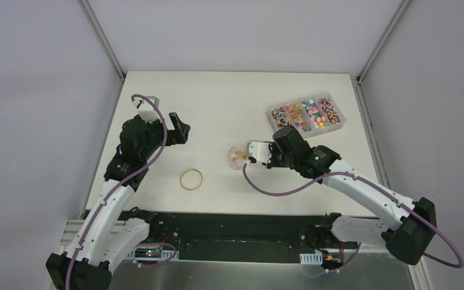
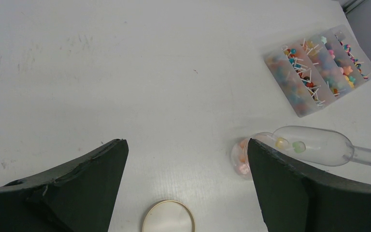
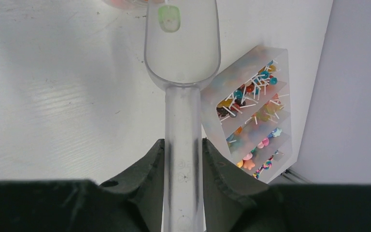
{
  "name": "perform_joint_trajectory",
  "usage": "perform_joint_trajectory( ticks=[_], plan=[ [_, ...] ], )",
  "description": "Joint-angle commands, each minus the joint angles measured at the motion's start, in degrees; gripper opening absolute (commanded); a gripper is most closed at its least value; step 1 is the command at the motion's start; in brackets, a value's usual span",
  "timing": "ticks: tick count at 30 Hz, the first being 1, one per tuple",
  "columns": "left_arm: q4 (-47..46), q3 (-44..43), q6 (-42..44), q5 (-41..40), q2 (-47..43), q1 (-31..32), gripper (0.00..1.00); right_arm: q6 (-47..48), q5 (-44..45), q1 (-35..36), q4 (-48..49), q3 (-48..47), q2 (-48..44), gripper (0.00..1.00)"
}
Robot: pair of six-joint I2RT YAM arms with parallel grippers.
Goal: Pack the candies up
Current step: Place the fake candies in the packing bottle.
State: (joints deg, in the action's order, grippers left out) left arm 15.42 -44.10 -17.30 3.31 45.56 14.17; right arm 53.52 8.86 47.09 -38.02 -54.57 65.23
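White table here, faintly scuffed, shut in by grey walls on a metal frame; the left gripper hangs over the far left of it, jaws spread wide, holding nothing; the right gripper is clamped on the handle of the clear scoop. From above the scoop is barely visible; the left wrist view shows it plainly, a yellow and a green sweet inside, its lip over a small clear container with pink and orange ones in it. The candies mostly sit in the divided box at the far right, many on white sticks. A tan ring lies between the arms; the left wrist view cuts it off at the bottom edge. The right wrist view crops the container to a sliver; bag or cup, hard to tell.
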Motion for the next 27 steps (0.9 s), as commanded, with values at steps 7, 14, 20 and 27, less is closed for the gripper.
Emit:
perform_joint_trajectory(
  ticks=[7,14,20,27],
  plan=[
    [-1.36,0.07,-0.1,-0.06,-0.69,-0.02,0.99,1.07,3.49,1.49,-1.64,-4.39,0.5,0.0],
    [-1.38,0.15,-0.01,-0.08,-0.8,-0.02,0.99,0.7,3.55,2.06,-1.82,-4.49,0.17,0.0],
    [-1.4,0.13,0.07,-0.06,-0.82,-0.06,0.99,-5.22,2.9,2.04,-2.23,-8.32,1.13,0.0],
    [-1.36,0.15,0.07,0.24,-0.89,-0.07,0.99,-15.62,9.88,0.68,-3.37,-14.65,5.78,0.0]
  ],
)
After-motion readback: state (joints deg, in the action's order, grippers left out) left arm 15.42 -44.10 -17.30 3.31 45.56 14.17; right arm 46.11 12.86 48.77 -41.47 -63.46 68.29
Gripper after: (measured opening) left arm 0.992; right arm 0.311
